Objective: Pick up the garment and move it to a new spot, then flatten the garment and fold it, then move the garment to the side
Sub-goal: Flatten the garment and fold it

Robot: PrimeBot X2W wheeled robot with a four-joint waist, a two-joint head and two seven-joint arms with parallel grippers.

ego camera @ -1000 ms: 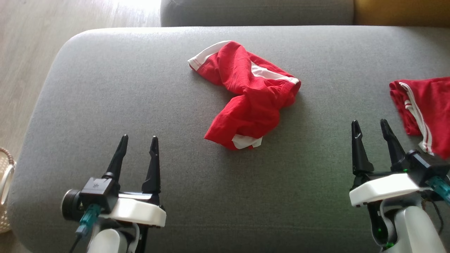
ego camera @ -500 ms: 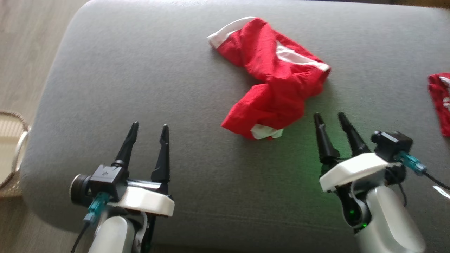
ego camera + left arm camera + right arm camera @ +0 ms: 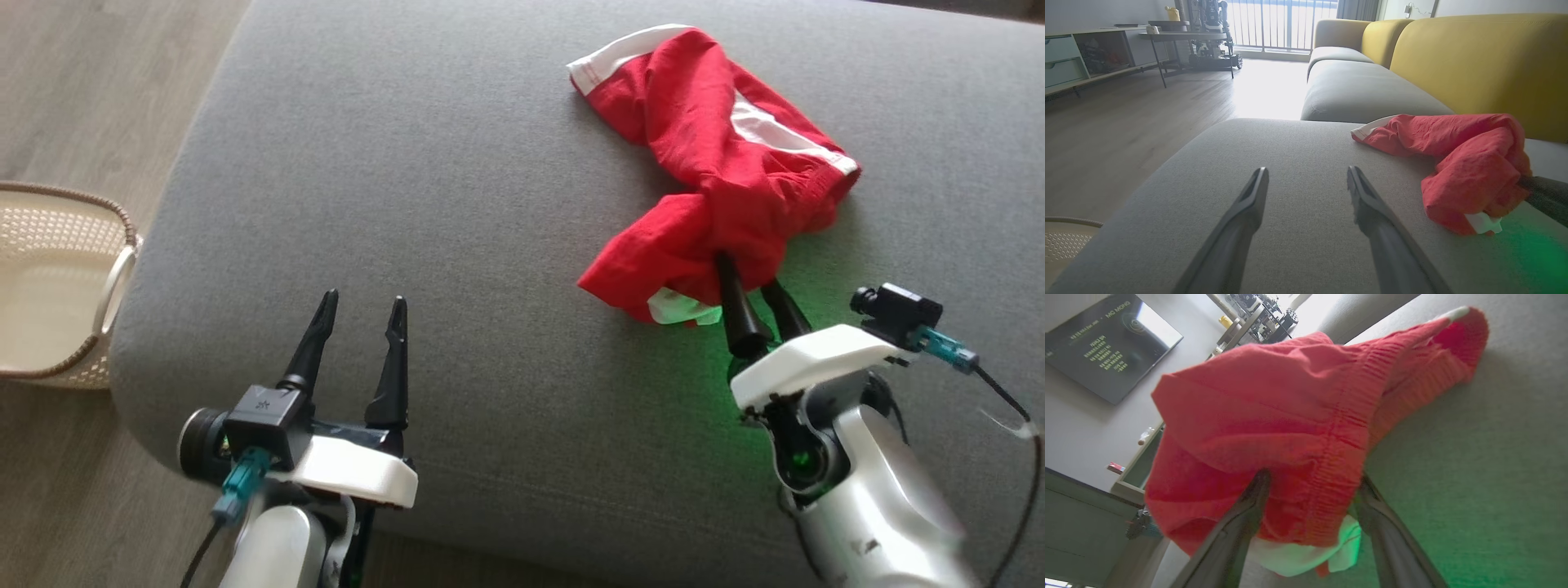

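The garment point(image 3: 718, 163), red with white trim, lies crumpled on the grey sofa cushion point(image 3: 490, 204). My right gripper point(image 3: 747, 273) is open at its near edge, and its fingertips straddle a bunched fold and the elastic hem. In the right wrist view the red garment point(image 3: 1274, 416) hangs over the space between my right gripper's point(image 3: 1310, 479) two dark fingers, which stand apart. My left gripper point(image 3: 364, 298) hovers open over bare cushion, well left of the cloth. In the left wrist view the garment point(image 3: 1470, 163) lies to the right of my left gripper point(image 3: 1306, 171).
A pale woven basket point(image 3: 49, 278) stands on the wooden floor off the cushion's left end. A yellow sofa back point(image 3: 1474, 53) rises behind the cushion, with another grey seat point(image 3: 1363, 90) beyond. A green glow falls on the cushion near my right wrist.
The head camera has swung, bringing the basket into view. My right gripper has moved forward to the garment's near edge, its fingers still apart. My left gripper has stayed open.
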